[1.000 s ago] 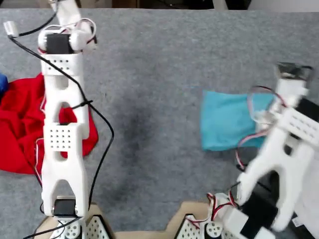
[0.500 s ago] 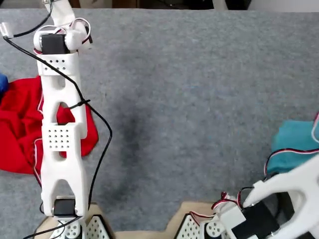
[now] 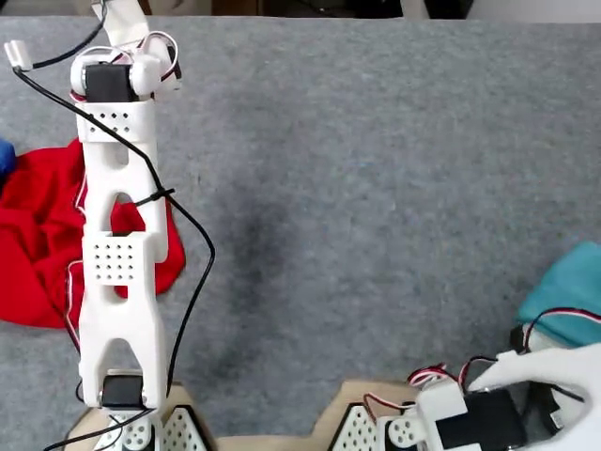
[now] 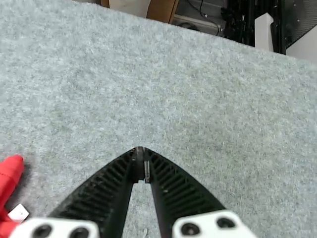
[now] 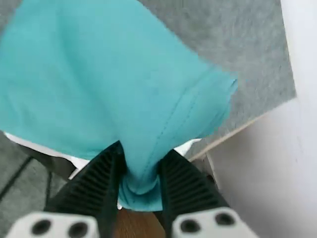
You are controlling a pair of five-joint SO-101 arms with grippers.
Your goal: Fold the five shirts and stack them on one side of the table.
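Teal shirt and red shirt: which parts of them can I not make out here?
- teal shirt: high view, cut off by the right edge, lower part under the right arm; folded or not, cannot tell.
- red shirt: high view, middle hidden by the left arm, cut by the left edge.
- blue thing: high view, a sliver at the left edge; unidentifiable.

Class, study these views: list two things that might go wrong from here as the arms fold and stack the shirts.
1. The right pincer grips the teal shirt by a small bunch close to the table edge; the cloth may slip free and drop off the table.
2. The left arm's black cable runs beside the crumpled red shirt; it might snag the cloth.
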